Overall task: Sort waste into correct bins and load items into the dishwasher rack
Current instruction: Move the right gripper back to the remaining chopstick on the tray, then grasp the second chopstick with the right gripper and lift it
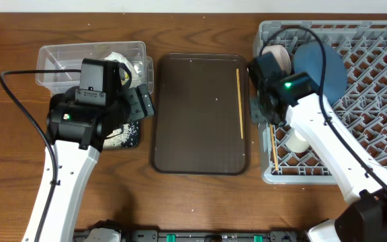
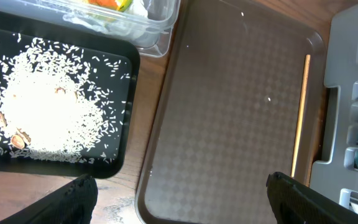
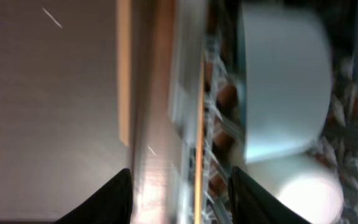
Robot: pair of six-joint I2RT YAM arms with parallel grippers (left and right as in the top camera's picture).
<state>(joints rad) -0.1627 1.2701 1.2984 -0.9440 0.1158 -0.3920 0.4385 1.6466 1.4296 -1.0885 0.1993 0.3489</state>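
Note:
One wooden chopstick (image 1: pixel 239 101) lies along the right side of the brown serving tray (image 1: pixel 193 144). A second chopstick (image 3: pixel 199 124) rests in the grey dishwasher rack (image 1: pixel 375 101) at its left edge. It lies below my right gripper (image 3: pixel 180 199), whose jaws stand apart. A pale bowl (image 3: pixel 284 81), a white cup (image 3: pixel 303 193) and the dark blue plate (image 1: pixel 324 70) sit in the rack. My left gripper (image 2: pixel 182 205) hangs open over the serving tray's left edge. Rice (image 2: pixel 42 112) lies scattered in the black bin (image 2: pixel 126 112).
The clear tub (image 2: pixel 148 31) at the back left holds the white tissue (image 1: pixel 116 59) and the coloured wrapper (image 2: pixel 104 5). The left arm covers most of the black bin in the overhead view. The rack's wall (image 2: pixel 347 37) borders the serving tray on the right.

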